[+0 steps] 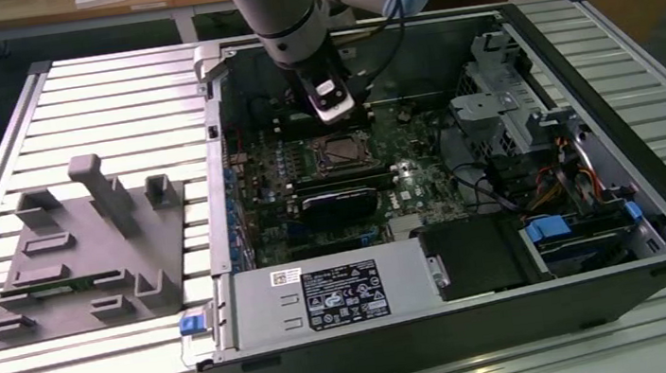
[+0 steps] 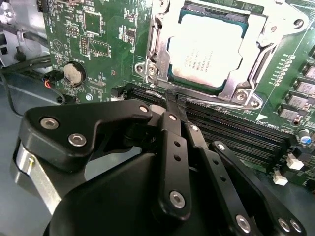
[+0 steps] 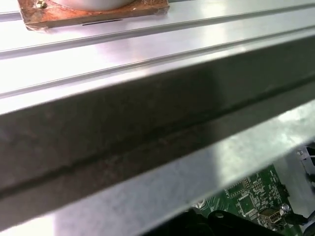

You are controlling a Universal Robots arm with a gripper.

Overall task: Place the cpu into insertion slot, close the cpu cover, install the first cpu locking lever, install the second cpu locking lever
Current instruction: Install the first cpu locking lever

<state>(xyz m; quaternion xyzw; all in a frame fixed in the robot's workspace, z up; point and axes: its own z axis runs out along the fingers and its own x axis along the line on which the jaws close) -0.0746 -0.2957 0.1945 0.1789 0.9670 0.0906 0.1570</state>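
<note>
Inside the open computer case (image 1: 477, 321), my fingers (image 2: 172, 105) hang clenched with nothing between them. Their tips are over the long black memory slots (image 2: 236, 130), just beside the insertion slot (image 1: 318, 156).

The cpu (image 2: 206, 46) lies flat in that slot, and the cover (image 2: 236, 91) appears to be down around its silvery top.

Handling, as judged:
- **cpu:** light, stiff and fragile. Take it by its side edges only, never by the underside.
- **cover:** thin sheet metal, stiff but easily bent. Press on the frame, not through the window.

Clearance:
- Open room lies above the green board (image 2: 98, 49).
- The memory slots crowd two opposite sides of the insertion slot.
- The case walls close the board in all round.
- The case stands on a slatted counter (image 1: 106, 100).
</note>
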